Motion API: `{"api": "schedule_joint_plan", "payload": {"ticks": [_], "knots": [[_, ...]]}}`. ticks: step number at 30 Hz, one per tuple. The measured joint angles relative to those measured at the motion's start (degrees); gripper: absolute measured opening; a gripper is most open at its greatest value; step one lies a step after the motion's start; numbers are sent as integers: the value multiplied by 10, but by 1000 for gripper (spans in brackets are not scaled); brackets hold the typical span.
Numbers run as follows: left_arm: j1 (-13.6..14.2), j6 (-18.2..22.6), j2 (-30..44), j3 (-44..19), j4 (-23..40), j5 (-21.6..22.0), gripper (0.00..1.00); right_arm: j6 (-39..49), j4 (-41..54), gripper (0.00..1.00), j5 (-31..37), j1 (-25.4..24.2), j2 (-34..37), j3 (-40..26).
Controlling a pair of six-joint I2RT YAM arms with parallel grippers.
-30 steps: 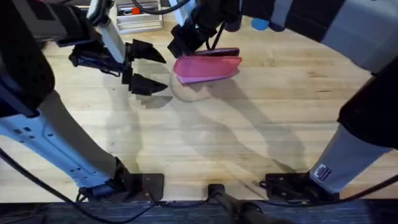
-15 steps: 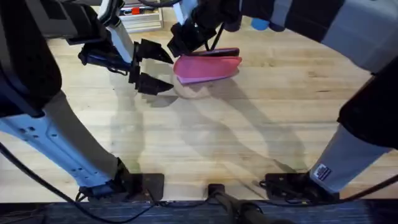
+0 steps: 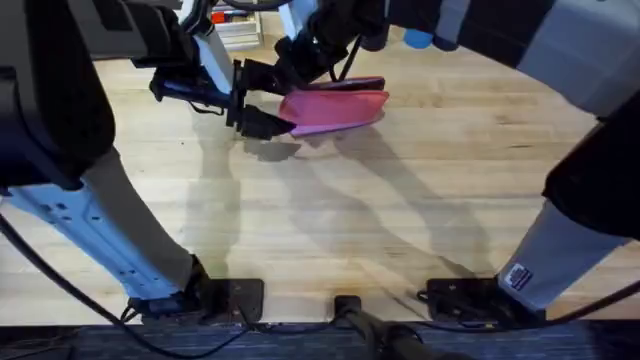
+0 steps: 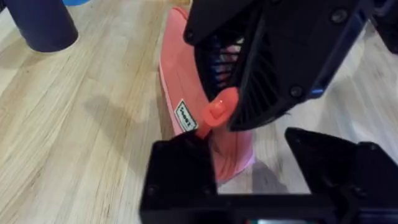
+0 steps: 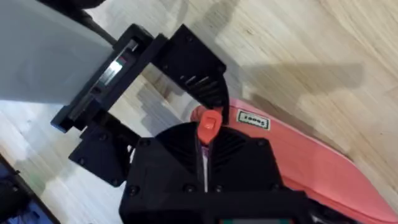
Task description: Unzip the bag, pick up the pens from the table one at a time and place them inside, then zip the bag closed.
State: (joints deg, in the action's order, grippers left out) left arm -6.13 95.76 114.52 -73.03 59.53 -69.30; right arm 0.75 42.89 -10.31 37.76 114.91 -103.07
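Observation:
The pink bag (image 3: 340,108) lies on the table (image 3: 420,200) at the back middle, its zipper edge facing away. My right gripper (image 3: 293,80) reaches across to the bag's left end and is shut on the red-pink zipper pull (image 5: 208,123). At that same end my left gripper (image 3: 262,98) stands open, one finger (image 4: 180,177) on each side of the bag (image 4: 183,87), just below the right gripper (image 4: 280,62). The pens are out of view.
A wire tray (image 3: 222,28) with small items stands at the back left, behind the left arm. A blue object (image 3: 418,38) sits at the back right of the bag, and a dark blue cylinder (image 4: 40,25) stands beyond it. Bare wood extends toward the front.
My left gripper has moved right, from a short way off the bag to around its left end. The bag and my right gripper have stayed in place.

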Motion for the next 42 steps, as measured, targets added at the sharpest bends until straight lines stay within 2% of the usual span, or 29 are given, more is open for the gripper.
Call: {"api": "schedule_joint_plan", "payload": {"ticks": [2,7,8,17,29,42], "knots": [[-1,-4,0,0,-1,-1,578,-2,1,31,0,0,0,0],[-1,-9,0,0,-6,-1,89,-4,4,31,-4,1,0,0],[-1,-10,0,0,-6,-1,60,-4,5,31,-4,1,0,0],[-2,-11,0,0,-6,-2,43,-4,5,31,-10,-4,0,0],[1,-14,0,-5,-9,-21,43,-6,9,31,-61,-63,0,0],[10,-15,0,-6,-8,-30,43,8,47,33,-66,-99,-11,0]]}}
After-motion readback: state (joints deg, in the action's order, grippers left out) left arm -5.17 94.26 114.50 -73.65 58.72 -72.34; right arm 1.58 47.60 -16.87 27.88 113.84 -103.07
